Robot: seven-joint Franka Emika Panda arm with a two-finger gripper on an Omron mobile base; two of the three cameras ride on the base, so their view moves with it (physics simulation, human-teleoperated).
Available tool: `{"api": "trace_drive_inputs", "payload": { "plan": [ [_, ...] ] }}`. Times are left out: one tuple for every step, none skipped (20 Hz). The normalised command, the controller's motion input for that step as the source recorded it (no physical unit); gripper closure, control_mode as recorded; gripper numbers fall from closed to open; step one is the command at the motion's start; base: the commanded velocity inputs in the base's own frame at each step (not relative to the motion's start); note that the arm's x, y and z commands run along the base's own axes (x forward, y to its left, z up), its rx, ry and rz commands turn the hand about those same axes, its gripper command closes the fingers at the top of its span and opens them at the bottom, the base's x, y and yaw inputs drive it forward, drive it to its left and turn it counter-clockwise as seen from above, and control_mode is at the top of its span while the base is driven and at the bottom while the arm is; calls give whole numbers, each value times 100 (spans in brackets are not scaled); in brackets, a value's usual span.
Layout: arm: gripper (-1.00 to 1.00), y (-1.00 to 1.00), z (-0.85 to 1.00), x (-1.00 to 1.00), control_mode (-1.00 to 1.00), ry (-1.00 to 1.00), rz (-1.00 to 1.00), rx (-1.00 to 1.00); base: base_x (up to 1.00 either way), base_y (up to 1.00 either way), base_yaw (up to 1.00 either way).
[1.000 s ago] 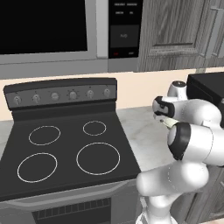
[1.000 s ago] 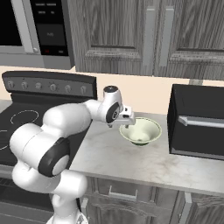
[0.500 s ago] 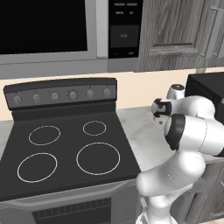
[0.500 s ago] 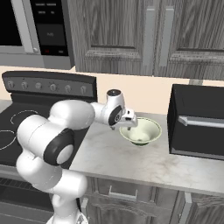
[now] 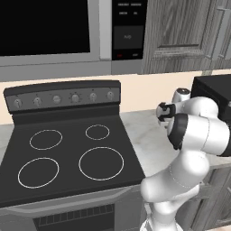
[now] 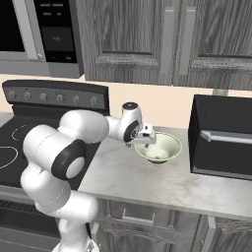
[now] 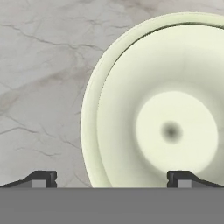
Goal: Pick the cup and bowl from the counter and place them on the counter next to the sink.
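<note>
The bowl [image 6: 162, 147], wide and pale cream, rests on the marbled counter [image 6: 147, 183] between the stove and a black box. My gripper [image 6: 146, 139] hangs open just above the bowl's left rim, pointing down. In the hand view the bowl [image 7: 170, 109] takes up the right half over the counter [image 7: 43, 65]. There its left rim runs between the gripper's [image 7: 113, 179] two fingertips, one outside the rim and one over the inside. Nothing is gripped. The cup and the sink are out of view.
A black stove top [image 5: 67, 153] lies left of the counter, its control panel [image 6: 54, 97] behind. A black box appliance [image 6: 224, 140] stands close on the bowl's right. A microwave [image 5: 49, 31] and dark wood cabinets [image 6: 147, 39] hang above.
The hand has sunk a little toward the bowl's left rim, and the arm's elbow has shifted. The jaws stayed open; the bowl has not moved.
</note>
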Motion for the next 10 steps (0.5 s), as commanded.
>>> {"api": "trace_drive_inputs", "payload": {
  "plan": [
    [-100, 0, -23, 1, -100, 0, 0, 0, 0, 0, 0],
    [-100, 0, -27, 2, -100, 0, 0, 0, 0, 0, 0],
    [-100, 0, -26, 2, -100, 0, 0, 0, 0, 0, 0],
    [-100, 0, -26, 0, -100, 0, 0, 0, 0, 0, 0],
    [-100, 0, -24, 0, -100, 0, 0, 0, 0, 0, 0],
    [-100, 0, -17, 0, -100, 0, 0, 0, 0, 0, 0],
    [-100, 0, -11, 0, -100, -1, 0, 0, 0, 0, 0],
    [-100, 0, -5, 0, -100, -1, 0, 0, 0, 0, 0],
    [-100, 0, -4, 0, -100, -2, 0, 0, 0, 0, 0],
    [-100, 0, -2, 0, -100, -3, 0, 0, 0, 0, 0]
  ]
}}
